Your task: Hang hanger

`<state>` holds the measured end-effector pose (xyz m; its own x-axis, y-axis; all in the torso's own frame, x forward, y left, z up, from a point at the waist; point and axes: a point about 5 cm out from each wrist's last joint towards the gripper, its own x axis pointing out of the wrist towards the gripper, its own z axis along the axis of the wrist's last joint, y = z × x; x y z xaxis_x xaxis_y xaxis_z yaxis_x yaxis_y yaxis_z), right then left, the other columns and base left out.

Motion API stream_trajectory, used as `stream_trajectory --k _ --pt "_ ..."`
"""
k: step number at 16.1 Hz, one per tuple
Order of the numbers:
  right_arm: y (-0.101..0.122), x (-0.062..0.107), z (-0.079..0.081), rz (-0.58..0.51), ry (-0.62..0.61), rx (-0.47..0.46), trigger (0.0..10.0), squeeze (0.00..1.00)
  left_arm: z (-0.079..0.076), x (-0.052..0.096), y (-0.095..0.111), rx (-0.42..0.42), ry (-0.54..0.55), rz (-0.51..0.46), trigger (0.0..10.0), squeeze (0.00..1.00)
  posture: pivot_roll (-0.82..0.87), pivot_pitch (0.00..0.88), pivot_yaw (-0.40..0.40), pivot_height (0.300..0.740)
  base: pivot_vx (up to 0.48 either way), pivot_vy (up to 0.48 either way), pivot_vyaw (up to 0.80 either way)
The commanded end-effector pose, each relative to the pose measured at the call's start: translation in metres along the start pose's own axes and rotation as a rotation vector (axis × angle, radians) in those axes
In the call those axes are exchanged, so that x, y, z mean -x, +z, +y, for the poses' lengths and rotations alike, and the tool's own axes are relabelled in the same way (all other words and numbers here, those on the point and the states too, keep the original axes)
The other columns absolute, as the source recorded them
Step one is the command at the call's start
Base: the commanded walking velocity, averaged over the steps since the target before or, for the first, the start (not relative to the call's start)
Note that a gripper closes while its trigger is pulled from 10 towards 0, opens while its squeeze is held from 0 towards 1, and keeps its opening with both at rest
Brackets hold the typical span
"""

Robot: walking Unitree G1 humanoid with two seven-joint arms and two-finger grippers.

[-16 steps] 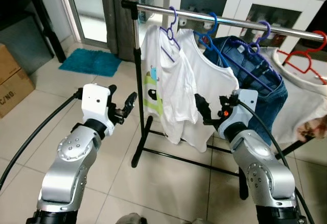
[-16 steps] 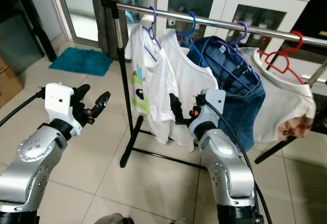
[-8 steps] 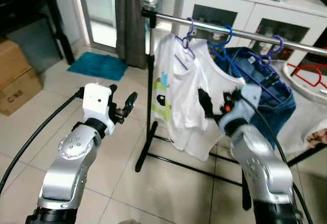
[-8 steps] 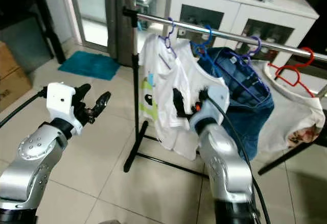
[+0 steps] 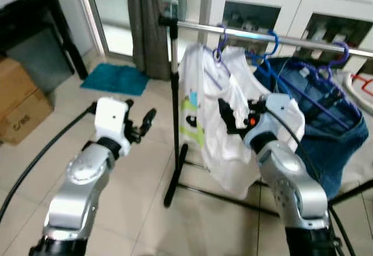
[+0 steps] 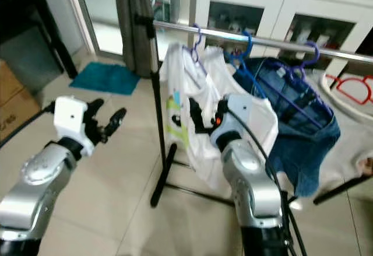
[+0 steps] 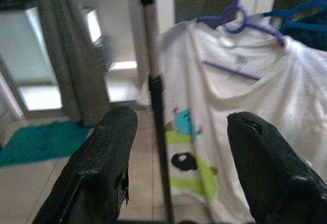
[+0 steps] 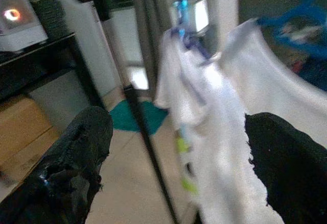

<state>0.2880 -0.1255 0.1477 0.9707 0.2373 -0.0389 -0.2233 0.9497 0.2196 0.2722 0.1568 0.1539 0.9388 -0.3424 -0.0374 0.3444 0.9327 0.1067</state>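
Purple hanger [image 5: 220, 39] with white T-shirt [image 5: 213, 101] hooked on rail [image 5: 256, 34], above right gripper [image 5: 228, 115]. Right gripper fingers spread, empty, touching shirt. Left gripper [image 5: 141, 126] spread, empty, beside black rack post [image 5: 176, 122]. Blue hangers [image 5: 265, 45], jeans [image 5: 326, 122] further right. Cardboard box [image 5: 20, 107] far left, writing unreadable.

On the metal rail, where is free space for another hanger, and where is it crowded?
The silver metal rail shows bare stretches between the black end post and the purple hanger of the white cartoon T-shirt, and between the blue hanger and the purple jeans hanger. Purple-to-blue is crowded.
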Motion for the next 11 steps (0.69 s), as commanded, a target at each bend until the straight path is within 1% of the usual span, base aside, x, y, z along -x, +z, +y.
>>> stream_trajectory --k 1,4,8,10,11 --pt "0.0051 0.0012 -0.0078 -0.029 -0.034 0.017 10.0 0.0 -0.0072 0.0 0.0016 0.004 -0.018 -0.011 10.0 0.07 0.0 0.006 -0.033 0.74 0.352 0.0 0.0" --pt "0.0083 -0.0048 -0.0012 -0.039 0.006 0.015 10.0 0.0 -0.0027 0.0056 0.0006 0.001 0.004 -0.006 10.0 0.07 0.02 0.011 -0.048 0.74 0.352 0.0 0.0" --pt "0.0068 -0.0052 -0.0017 -0.033 0.006 0.025 10.0 0.0 -0.0017 0.0074 -0.0012 0.001 0.015 0.001 10.0 0.08 0.01 0.011 -0.047 0.74 0.354 0.0 0.0" --pt "0.0089 -0.0039 -0.0014 -0.048 0.002 0.03 10.0 0.0 -0.0044 0.0059 -0.0014 -0.006 -0.005 0.004 10.0 0.07 0.01 0.005 -0.04 0.74 0.324 0.0 0.0" --pt "0.0106 -0.0039 -0.0023 -0.051 0.002 0.052 10.0 0.0 -0.0069 0.0066 -0.0011 0.0 -0.038 -0.003 10.0 0.05 0.01 0.002 -0.039 0.74 0.0 0.0 0.0"
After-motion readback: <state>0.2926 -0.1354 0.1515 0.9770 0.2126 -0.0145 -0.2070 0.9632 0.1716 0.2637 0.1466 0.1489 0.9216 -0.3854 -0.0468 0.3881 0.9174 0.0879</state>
